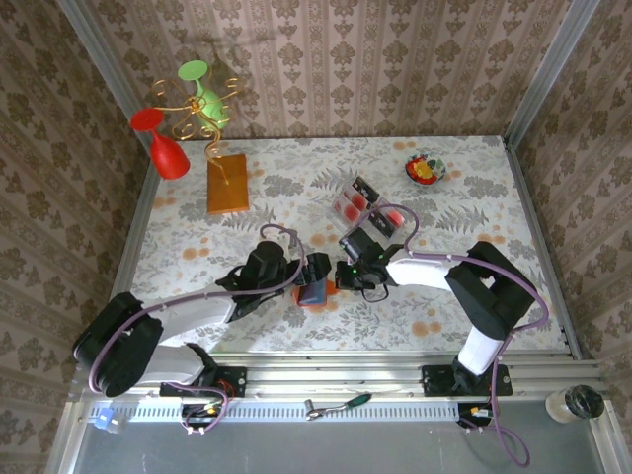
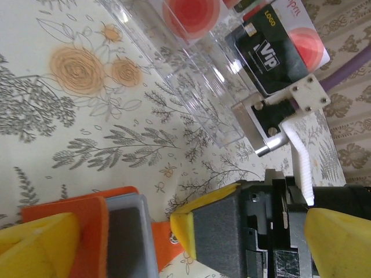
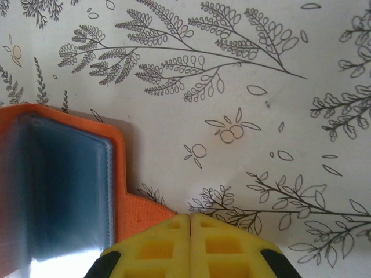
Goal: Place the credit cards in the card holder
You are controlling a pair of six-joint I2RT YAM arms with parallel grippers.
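Progress looks close to nil from my seat: I can see no card in the holder (image 1: 314, 294). Its grey-blue inside lies open and shows nothing red or black.

The right gripper (image 3: 191, 220) is closed, with its tips together on the holder's orange flap. I judge it is pinning the flap to the desk (image 1: 474, 207), though I cannot tell pinning from pinching. The left gripper (image 1: 318, 269) is spread wide and holds nothing. The holder lies within its spread, next to one finger, with the right gripper just beside it.

The cards (image 1: 360, 202) stand in a clear rack (image 2: 191, 87) beyond both grippers and apart from them, a black one and red ones among them. By my reckoning every card is yet to be fetched and slotted into the holder.
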